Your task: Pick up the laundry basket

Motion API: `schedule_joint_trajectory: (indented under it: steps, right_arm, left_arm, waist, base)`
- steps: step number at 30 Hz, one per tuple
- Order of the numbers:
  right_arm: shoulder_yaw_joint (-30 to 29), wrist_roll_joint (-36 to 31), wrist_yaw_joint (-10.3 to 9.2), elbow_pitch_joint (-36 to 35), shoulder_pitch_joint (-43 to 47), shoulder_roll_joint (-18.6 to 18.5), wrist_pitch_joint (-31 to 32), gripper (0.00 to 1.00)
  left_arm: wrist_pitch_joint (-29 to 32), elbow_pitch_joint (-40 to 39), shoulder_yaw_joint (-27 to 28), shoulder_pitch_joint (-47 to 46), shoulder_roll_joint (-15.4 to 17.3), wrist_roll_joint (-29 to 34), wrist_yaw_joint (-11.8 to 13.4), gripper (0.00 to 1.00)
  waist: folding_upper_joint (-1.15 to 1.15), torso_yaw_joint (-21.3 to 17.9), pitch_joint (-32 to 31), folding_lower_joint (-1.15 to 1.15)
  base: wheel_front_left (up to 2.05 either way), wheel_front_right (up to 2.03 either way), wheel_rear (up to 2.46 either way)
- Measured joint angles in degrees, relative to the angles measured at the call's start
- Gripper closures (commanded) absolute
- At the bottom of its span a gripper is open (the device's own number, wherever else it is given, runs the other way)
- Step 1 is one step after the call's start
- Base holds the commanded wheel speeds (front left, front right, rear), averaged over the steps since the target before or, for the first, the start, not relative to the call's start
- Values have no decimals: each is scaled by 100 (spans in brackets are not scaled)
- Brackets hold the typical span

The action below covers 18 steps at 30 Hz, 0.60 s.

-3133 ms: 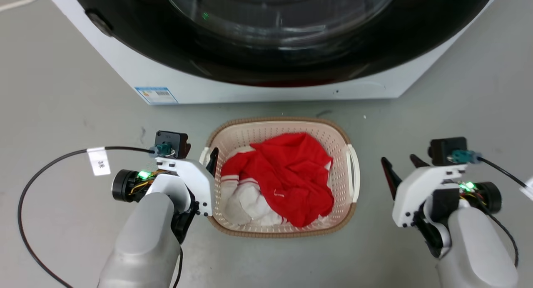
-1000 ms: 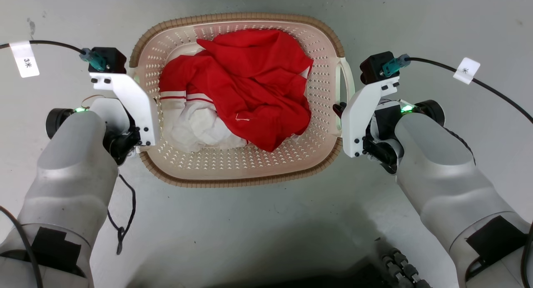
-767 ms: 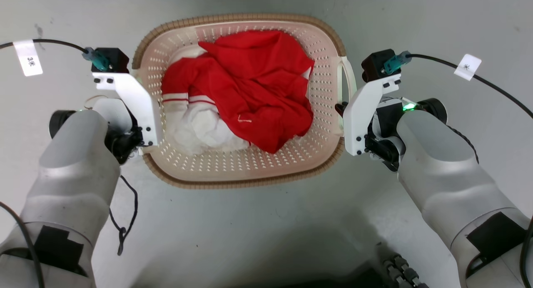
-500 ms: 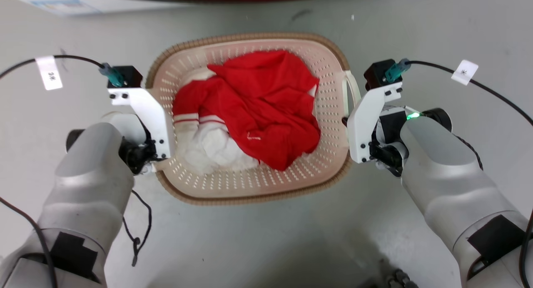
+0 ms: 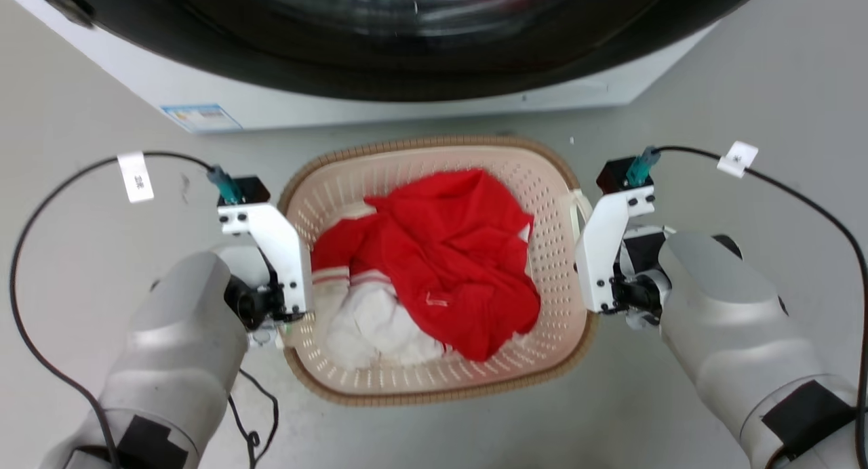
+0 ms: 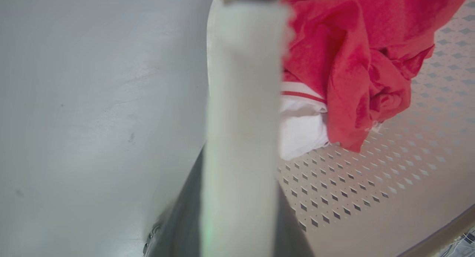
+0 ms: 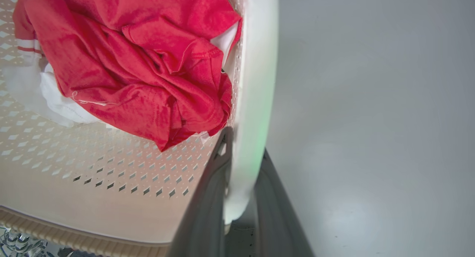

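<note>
Before the washer [image 5: 380, 106], on the side nearer the robot, the basket [image 5: 434, 393] sits between the two arms on the grey floor [image 5: 746, 83] side of the head view. Left gripper [image 6: 240, 168] is clamped on the left handle [image 6: 241, 82]: its dark fingers [image 6: 185, 216] press against both sides of the white bar. Right gripper [image 7: 246, 142] clasps the right handle [image 7: 256, 64] the same way, with one finger [image 7: 207, 201] on the basket side and the other on the outer side. Whether the basket is off the floor I cannot tell. Inside it a red cloth [image 5: 461, 259] lies crumpled over a white cloth [image 5: 376, 330], and the red one reaches the right wall. The perforated bottom shows bare along the near edge. A left bracket [image 5: 278, 252] and a right bracket [image 5: 600, 259], both white, stand just at the rim. A black cable [image 5: 41, 205] with a paper tag [image 5: 135, 176] loops out from the left wrist
</note>
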Motion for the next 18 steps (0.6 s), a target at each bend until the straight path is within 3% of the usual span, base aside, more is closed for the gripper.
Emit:
schedule_joint_trajectory:
  steps: [18]
  right_arm:
    - [-196,53,1,-9,654,-91,1212,100]
  left_arm:
    - [591,243,-215,618,-167,-481,0,100]
  waist:
    - [0,143,-1715,-1]
  base:
    - [0,0,0]
